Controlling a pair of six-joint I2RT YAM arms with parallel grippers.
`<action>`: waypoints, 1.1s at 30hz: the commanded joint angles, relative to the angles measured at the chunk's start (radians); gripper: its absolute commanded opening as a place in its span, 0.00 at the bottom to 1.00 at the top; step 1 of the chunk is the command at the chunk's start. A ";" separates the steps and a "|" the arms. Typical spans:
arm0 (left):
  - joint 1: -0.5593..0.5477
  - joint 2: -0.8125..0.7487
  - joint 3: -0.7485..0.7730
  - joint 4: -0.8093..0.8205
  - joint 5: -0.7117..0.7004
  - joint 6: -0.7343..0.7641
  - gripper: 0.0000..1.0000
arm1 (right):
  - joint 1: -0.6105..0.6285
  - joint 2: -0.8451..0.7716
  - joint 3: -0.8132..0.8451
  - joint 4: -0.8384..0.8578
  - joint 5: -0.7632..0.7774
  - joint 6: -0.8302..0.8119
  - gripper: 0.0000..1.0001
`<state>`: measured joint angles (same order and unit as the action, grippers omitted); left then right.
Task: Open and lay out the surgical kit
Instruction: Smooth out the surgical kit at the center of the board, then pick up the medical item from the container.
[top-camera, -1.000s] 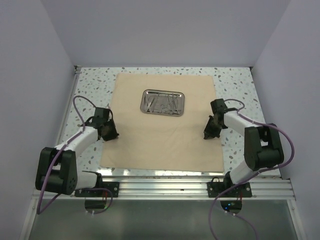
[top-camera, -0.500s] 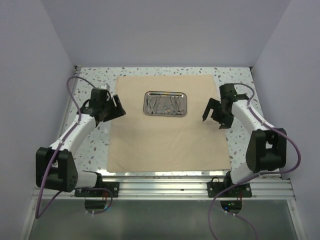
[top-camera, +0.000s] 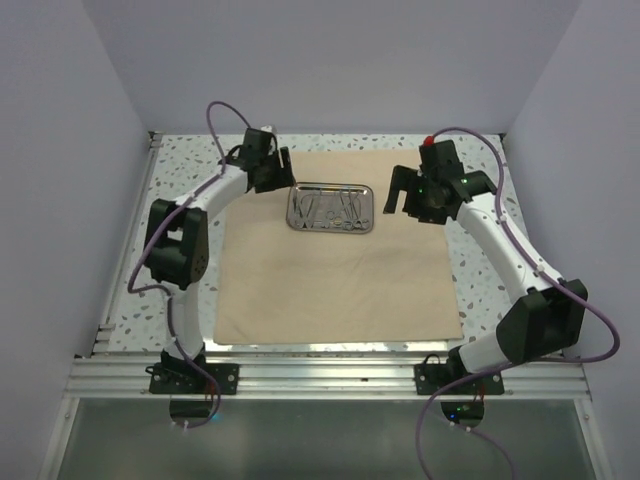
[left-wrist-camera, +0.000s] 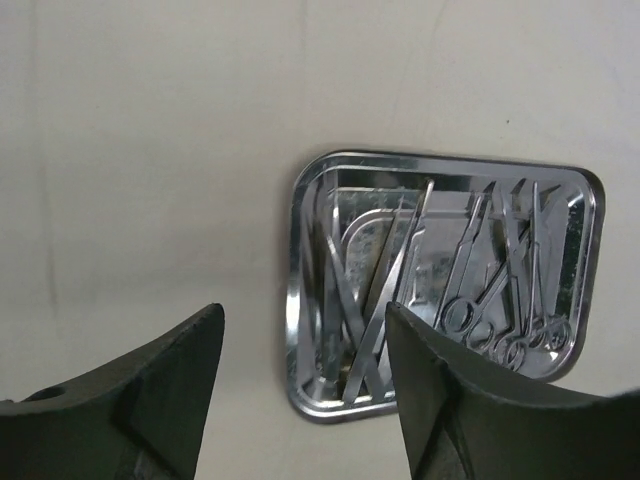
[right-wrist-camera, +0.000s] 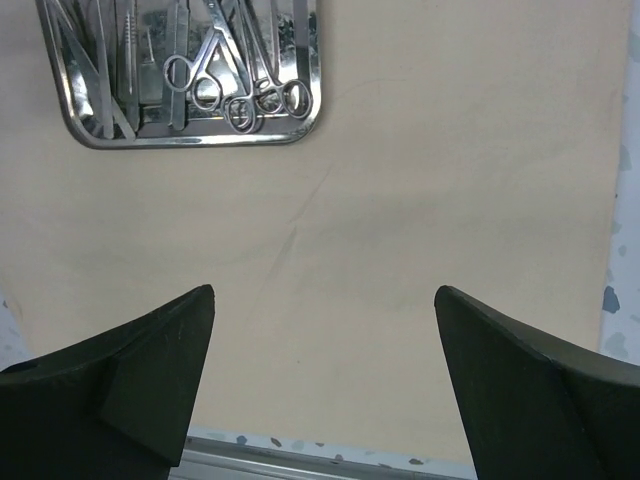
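Note:
The surgical kit's tan cloth (top-camera: 330, 270) lies spread flat on the table. On its far half sits the shiny steel tray (top-camera: 330, 208) holding several slim instruments: tweezers (left-wrist-camera: 385, 290) and ring-handled scissors (right-wrist-camera: 215, 75). My left gripper (top-camera: 283, 172) hovers open just left of the tray's far-left corner; in the left wrist view its fingertips (left-wrist-camera: 205, 330) frame the tray's (left-wrist-camera: 570, 190) near corner with nothing between them. My right gripper (top-camera: 403, 196) hangs wide open just right of the tray, above bare cloth (right-wrist-camera: 400, 250), empty.
The speckled tabletop (top-camera: 185, 170) shows around the cloth. Lavender walls (top-camera: 60, 150) enclose the left, right and back. An aluminium rail (top-camera: 320, 375) with the arm bases runs along the near edge.
Both grippers, low at the cloth's side edges a second ago, opened, rose and swung to the far end beside the tray. The cloth's right edge now lies further right.

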<state>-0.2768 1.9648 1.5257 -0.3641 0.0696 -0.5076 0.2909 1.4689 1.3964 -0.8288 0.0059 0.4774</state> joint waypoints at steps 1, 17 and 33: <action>-0.036 0.124 0.224 -0.039 -0.030 0.017 0.67 | 0.010 -0.021 -0.016 -0.046 0.003 -0.008 0.95; -0.097 0.387 0.556 -0.130 -0.157 0.050 0.36 | 0.011 -0.094 -0.103 -0.092 0.071 -0.045 0.94; -0.122 0.376 0.482 -0.124 -0.214 0.069 0.33 | 0.011 -0.038 -0.091 -0.095 0.062 -0.077 0.94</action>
<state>-0.4004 2.3566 1.9984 -0.4950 -0.1173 -0.4591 0.2966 1.4216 1.2705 -0.9104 0.0620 0.4278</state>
